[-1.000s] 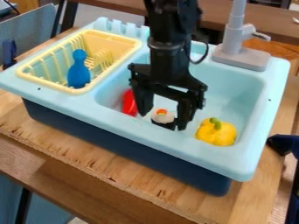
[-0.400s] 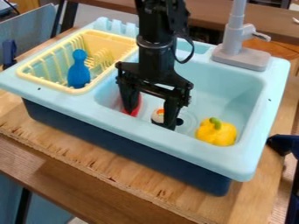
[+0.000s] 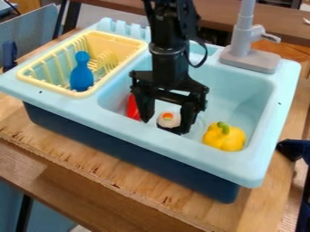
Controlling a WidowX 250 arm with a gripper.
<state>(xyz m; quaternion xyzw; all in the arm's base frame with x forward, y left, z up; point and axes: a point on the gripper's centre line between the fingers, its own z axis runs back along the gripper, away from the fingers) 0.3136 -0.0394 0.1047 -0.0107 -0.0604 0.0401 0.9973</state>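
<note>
A wooden tabletop [image 3: 121, 181] is bearing the light-blue toy sink [image 3: 200, 156], and the black arm [image 3: 167, 59] is hanging over its basin from the top edge. The grey faucet [image 3: 249, 61] is standing at the far rim, while the pale-yellow rack [image 3: 48, 86] is sitting at the left end, holding a blue pin-shaped toy [image 3: 82, 74] upright inside. The gripper [image 3: 167, 124] is pointing down into the basin with its two fingers standing wide apart. A yellow pepper [image 3: 224, 137] is resting in the basin, off to the right of the fingers, and a red object [image 3: 133, 108] is lying partly hidden by the finger farther from the pepper. Smallest, a toy sushi roll [image 3: 169, 119] is sitting low between the fingertips, nearer the one on the pepper's side; whether they are touching, I cannot tell. Its round filled face is turning upward, its short axis running roughly upright.
</note>
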